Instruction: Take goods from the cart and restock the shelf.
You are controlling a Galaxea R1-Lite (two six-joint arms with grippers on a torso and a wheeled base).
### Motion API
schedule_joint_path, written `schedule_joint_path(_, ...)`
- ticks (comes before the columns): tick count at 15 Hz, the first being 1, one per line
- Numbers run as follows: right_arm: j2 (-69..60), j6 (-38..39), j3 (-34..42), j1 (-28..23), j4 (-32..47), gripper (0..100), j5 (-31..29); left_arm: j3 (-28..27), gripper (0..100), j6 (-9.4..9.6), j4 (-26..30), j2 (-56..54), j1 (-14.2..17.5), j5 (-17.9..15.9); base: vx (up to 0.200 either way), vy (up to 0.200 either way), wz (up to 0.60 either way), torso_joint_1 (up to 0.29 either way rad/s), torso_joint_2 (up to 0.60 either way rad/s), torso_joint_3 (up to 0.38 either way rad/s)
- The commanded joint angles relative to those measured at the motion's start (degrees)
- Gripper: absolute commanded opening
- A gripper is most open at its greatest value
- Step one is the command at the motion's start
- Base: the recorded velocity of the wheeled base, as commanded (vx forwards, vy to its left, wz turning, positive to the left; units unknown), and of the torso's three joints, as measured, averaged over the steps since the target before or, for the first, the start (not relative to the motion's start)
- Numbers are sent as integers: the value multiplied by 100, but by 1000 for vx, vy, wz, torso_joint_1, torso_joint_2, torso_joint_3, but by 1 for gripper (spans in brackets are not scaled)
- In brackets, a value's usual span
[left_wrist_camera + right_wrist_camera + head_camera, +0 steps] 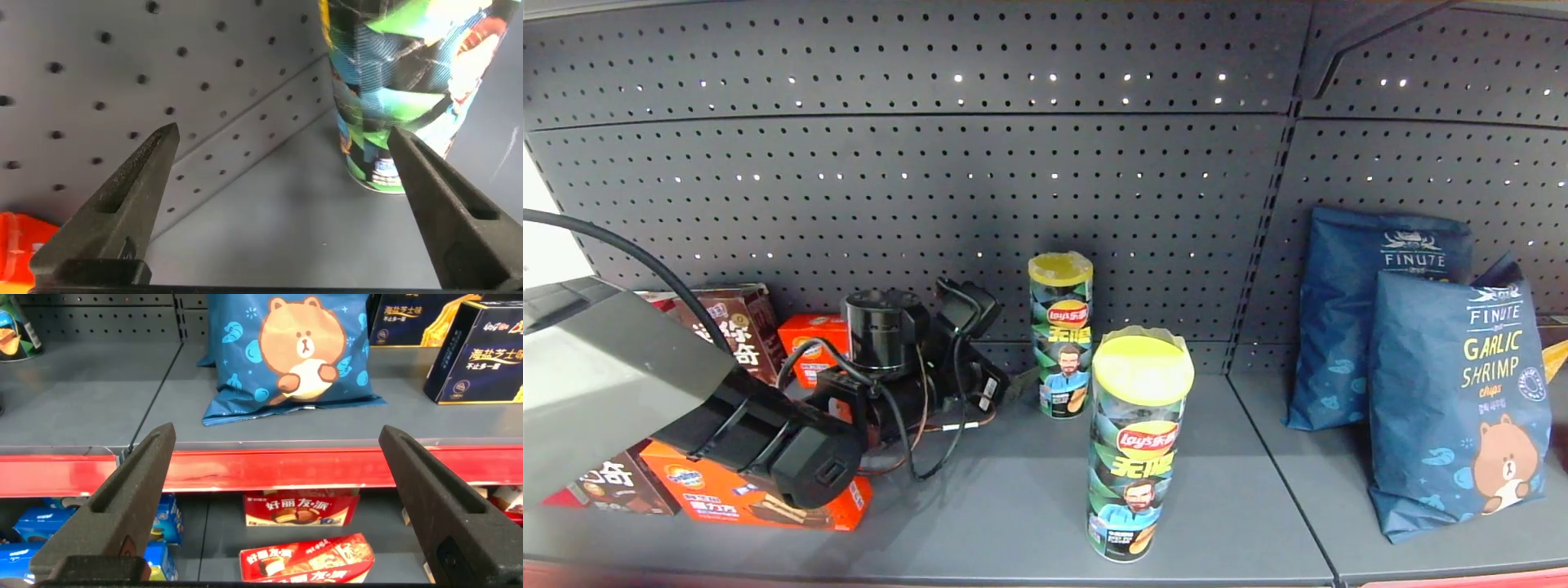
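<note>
Two tall chip cans with yellow lids stand on the grey shelf (pixel 1013 498): one at the back (pixel 1060 335), one nearer the front edge (pixel 1137 445). My left gripper (pixel 1013 382) sits low on the shelf just left of the back can. In the left wrist view it (pixel 282 135) is open, nothing between its fingers, and the can (pixel 400 82) stands just beyond one fingertip, by the pegboard wall. My right gripper (pixel 278 433) is open and holds nothing, hanging in front of the red shelf edge (pixel 261 469).
Orange boxes (pixel 752 490) and a brown box (pixel 737 327) lie left of the arm. Blue snack bags (pixel 1458 400) stand at the right; the bear-printed bag (pixel 290 355) faces the right gripper. Dark boxes (pixel 490 351) sit beside it, more boxes (pixel 301 510) on the shelf below.
</note>
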Motion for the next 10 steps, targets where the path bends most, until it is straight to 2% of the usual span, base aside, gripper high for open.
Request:
schedule_joint_path(1,7,-4,0,0,-3,100,1,14,100,19,5,-75,12,20,0,0,0,0,0,0)
schedule_joint_path(5,7,-4,0,0,-3,100,1,22,100,379,31,-66,91,231,0,0,0,0,0,0)
schedule_joint_path(10,7,-4,0,-9,-3,100,1,-30,100,485,49,-39,100,477,0,0,0,0,0,0)
